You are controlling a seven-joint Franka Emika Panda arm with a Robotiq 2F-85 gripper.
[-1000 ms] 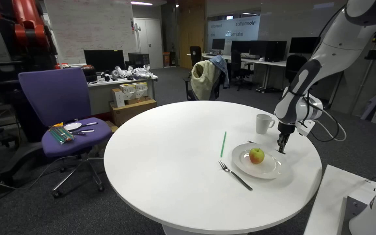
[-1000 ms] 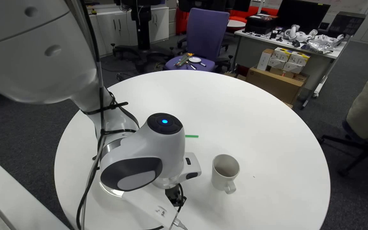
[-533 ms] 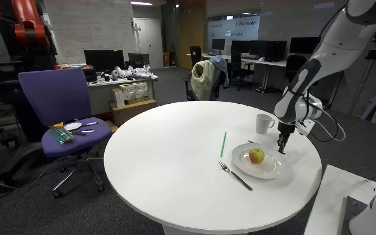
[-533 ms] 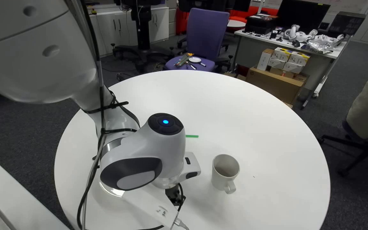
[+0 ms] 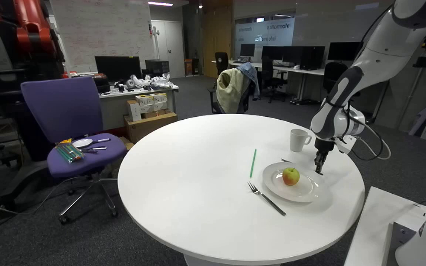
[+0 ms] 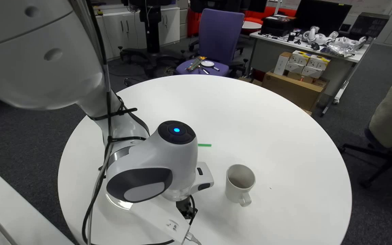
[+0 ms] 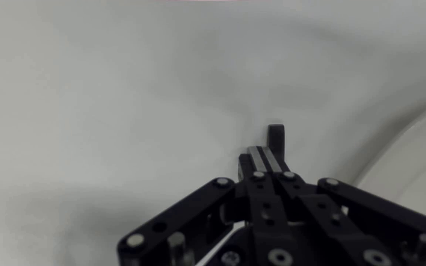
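Well, one pincer (image 7: 260, 149) at one handle (image 7: 276, 134)

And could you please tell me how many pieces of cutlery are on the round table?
2, it seems: the fork beside the plate, and a dark-handled utensil at the gripper. The plate seems to hide its middle; the tip beyond is probably its other end.

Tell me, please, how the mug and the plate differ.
The mug is tall and has a handle; the plate is broad, shallow and handleless. An apple sits on the plate, while no fruit shows in the mug. Both look white and rest on the table.
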